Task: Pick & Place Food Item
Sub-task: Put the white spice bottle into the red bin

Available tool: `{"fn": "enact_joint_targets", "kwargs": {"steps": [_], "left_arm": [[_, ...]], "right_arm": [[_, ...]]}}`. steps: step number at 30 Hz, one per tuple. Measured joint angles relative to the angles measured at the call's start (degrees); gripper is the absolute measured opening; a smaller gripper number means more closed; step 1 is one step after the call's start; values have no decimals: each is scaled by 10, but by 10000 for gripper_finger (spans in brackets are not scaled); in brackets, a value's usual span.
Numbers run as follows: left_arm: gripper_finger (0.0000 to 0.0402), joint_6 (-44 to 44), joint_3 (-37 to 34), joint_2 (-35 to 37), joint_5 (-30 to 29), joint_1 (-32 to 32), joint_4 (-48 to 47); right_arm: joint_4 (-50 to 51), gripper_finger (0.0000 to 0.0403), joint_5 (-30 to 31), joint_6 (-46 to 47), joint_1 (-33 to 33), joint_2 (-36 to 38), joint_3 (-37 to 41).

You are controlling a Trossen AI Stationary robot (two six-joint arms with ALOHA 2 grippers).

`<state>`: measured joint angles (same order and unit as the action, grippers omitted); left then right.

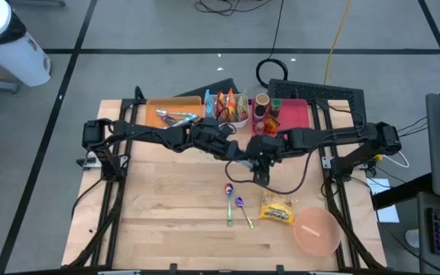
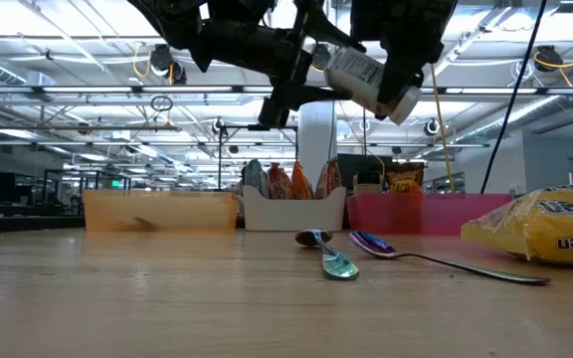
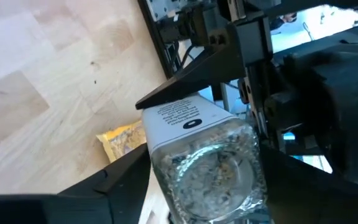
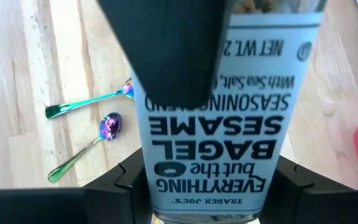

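A clear glass seasoning jar with a white printed label (image 2: 361,75) hangs in the air over the light wooden table (image 1: 174,214), touching nothing on it, above and a little rearward of the yellow crinkled noodle packet (image 1: 276,208) that lies flat on the boards. The jar is tilted, its pale cap pointing down toward the packet's side of the table and its see-through base raised toward the left arm. The right gripper (image 1: 270,147) is clamped on the jar, a dark finger (image 4: 114,186) pressed flush against each side of the label. The left gripper (image 1: 241,153) meets it from the opposite side, and the jar's base sits right inside this claw. Whether the claw has closed on the glass cannot be told. Both arms reach inward from the table's edges and meet above the packet. Two iridescent metal spoons (image 1: 235,206) lie just beside the packet on its left, close to each other. A pale pink round bowl (image 1: 315,231) stands near the packet on its front right. Well behind the packet, along the far edge, sit an orange tray (image 1: 153,114), a white bin of snack packets (image 1: 239,122) and a red tray (image 1: 296,113).
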<state>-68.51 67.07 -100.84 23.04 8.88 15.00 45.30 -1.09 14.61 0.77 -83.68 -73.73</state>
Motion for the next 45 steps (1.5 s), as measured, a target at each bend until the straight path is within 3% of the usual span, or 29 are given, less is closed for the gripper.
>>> {"fn": "enact_joint_targets", "kwargs": {"steps": [5,14,20,25,36,45], "left_arm": [[248,-4,0,0,10,1,-9],[245,24,0,0,14,1,-21],[240,77,0,0,11,1,-18],[206,87,0,0,8,1,-21],[206,100,0,0,17,1,-27],[206,110,0,-1,51,21,-17]], "right_arm": [[0,189,2,-2,1,0,0],[-3,192,2,-16,1,0,1],[-16,265,-16,-15,1,5,1],[-28,297,-23,-18,1,5,1],[-41,291,-22,-20,1,13,1],[-30,291,17,-21,-4,101,1]]}}
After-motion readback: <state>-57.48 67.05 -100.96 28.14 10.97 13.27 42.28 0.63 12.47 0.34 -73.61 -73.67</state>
